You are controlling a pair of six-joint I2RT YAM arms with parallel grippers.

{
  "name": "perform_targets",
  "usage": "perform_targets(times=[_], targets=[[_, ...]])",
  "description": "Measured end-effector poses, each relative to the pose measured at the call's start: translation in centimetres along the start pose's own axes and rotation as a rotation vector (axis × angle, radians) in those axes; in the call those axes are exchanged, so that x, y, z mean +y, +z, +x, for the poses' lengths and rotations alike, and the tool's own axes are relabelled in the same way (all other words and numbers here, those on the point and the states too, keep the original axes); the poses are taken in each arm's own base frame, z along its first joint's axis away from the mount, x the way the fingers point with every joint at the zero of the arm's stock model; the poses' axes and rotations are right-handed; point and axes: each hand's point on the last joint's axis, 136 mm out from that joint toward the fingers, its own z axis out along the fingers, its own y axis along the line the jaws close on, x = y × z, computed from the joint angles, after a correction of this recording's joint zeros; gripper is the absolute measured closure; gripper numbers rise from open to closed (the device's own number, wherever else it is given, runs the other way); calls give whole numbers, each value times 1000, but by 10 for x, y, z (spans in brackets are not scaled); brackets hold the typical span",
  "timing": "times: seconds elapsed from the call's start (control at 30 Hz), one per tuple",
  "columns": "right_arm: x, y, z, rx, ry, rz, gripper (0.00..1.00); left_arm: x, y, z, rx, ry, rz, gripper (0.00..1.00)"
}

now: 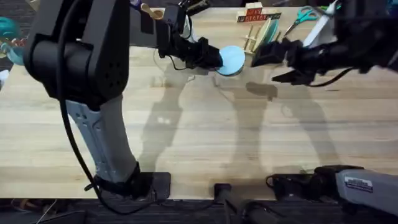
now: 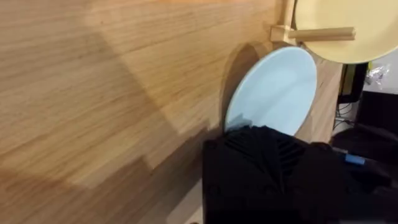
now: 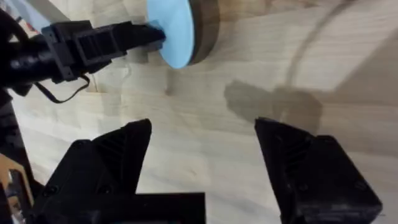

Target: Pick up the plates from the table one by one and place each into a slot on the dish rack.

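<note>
Currently my left gripper is pinching the pale blue plate by its near rim, plate lifted off the counter and tilted up on edge. The dish rack sits just past the plate, slightly to the gripper's right, w/ a green plate already leaning in a slot. My right gripper hangs spread wide, holding nothing, just right of the rack and near the plate.

Step in hand, imo: hold plate still for my right gripper to take, then on to a free slot. To do it well:
- keep pinch firm, rim grip is thin and plastic is slick, could pivot
- rotate plate vertical before reaching the pegs, edge parallel to the slot
- approach from above, lower between pegs, don't swipe sideways, rack is light and will slide
- pick a slot clear of the green plate
- right arm is close; bring it in to grip the plate's free rim
- release only once the right gripper has hold of the plate.

Can't tell which slots are free from these views.
</note>
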Motion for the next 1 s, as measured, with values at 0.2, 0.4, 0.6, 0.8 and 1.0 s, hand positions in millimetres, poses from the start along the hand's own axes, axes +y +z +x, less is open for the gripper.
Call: perform_targets(times=[0.2,0.4,0.6,0.8,1.0], targets=[[13,21,1,-40,-24,-47,6,0,0,0,0,3,0,962],[20,45,-9,-62,-37,-74,7,0,0,0,0,3,0,962],[17,75,-16,-61,-25,-87,7,0,0,0,0,3,0,962],[17,94,-24,-82,-24,-108,6,0,0,0,0,3,0,962],[21,102,-36,-130,-25,-126,7,0,0,0,-1,3,-1,961]])
